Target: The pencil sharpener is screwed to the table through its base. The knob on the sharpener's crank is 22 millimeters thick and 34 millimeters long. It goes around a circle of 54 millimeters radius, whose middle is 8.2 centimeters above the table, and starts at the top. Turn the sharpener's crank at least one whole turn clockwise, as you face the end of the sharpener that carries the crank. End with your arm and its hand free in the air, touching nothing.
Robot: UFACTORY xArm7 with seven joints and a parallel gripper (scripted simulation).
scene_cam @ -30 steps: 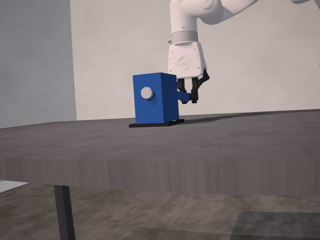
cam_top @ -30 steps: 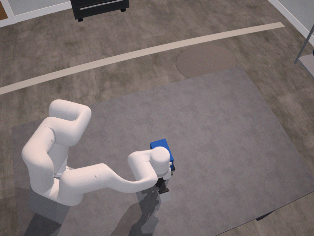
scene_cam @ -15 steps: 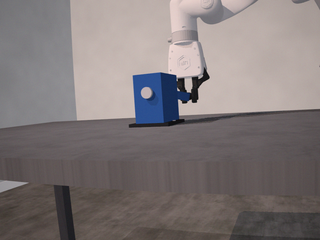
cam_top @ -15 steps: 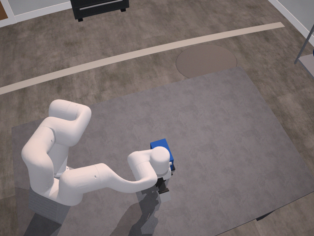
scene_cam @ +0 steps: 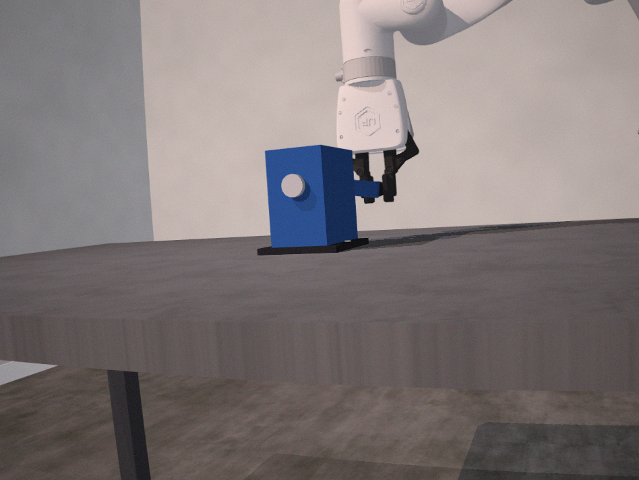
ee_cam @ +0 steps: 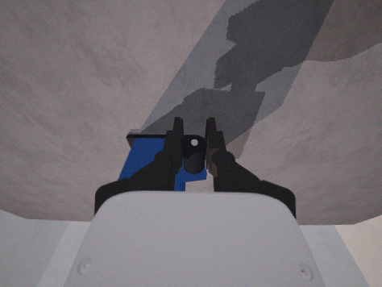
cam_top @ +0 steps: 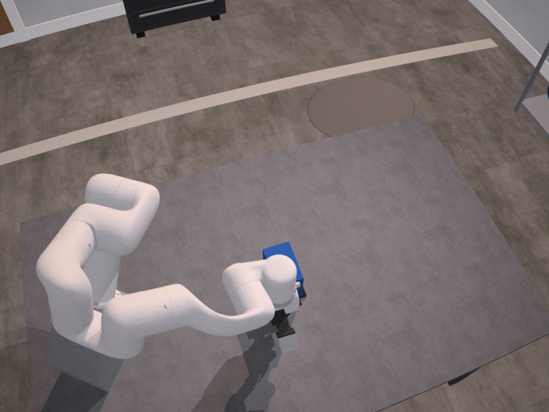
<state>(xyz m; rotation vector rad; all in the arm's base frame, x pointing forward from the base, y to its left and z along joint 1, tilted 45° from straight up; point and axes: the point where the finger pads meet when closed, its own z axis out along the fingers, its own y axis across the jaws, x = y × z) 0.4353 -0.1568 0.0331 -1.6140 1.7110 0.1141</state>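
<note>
The pencil sharpener (scene_cam: 309,195) is a blue box on a black base plate (scene_cam: 312,247); it stands near the table's middle and has a grey round stub on its near face. It also shows in the overhead view (cam_top: 284,261), partly under my wrist. My gripper (scene_cam: 381,193) points down behind the sharpener and is shut on the dark crank knob (ee_cam: 193,155). A blue crank arm (scene_cam: 367,187) runs from the box to the knob at about mid height of the box. In the wrist view the fingers flank the knob, with the blue body (ee_cam: 147,159) below left.
The grey table (cam_top: 310,248) drops off at its front edge. My arm's base (cam_top: 79,355) stands at the table's left corner. A dark cabinet (cam_top: 175,13) and a shelf leg (cam_top: 530,75) stand on the floor, far off.
</note>
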